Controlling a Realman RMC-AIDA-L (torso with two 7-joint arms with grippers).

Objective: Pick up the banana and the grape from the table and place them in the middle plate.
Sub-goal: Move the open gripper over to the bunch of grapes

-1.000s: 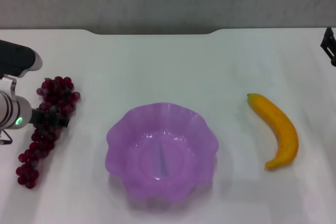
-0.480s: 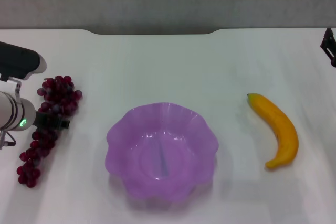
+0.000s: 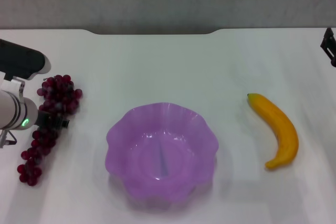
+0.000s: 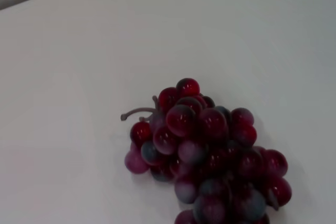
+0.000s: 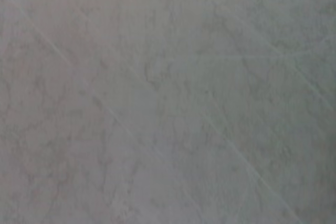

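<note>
At the table's [image 3: 157, 66] left edge, the left gripper [image 3: 52, 121] sits over the middle of the grape [image 3: 50, 114], the arm's white wrist coming in from the side. Whether its fingers are clamped on the bunch cannot be told; dark gripper parts lie against the grapes. The bunch lies with its long axis running from far to near, its fat end toward the far edge and its thin tail pointing near and slightly outward to the left. The left wrist view shows the fat end with a short brown stem [image 4: 137, 112].

The middle plate [image 3: 118, 129] sits at the centre, nothing in it, well apart from the grape.

To the right lies the banana [image 3: 278, 127], long axis also far-to-near, curving with its bulge to the right, darker tip at the far end.

The right gripper [image 3: 329, 45] is parked at the far right edge; its fingers cannot be made out.
</note>
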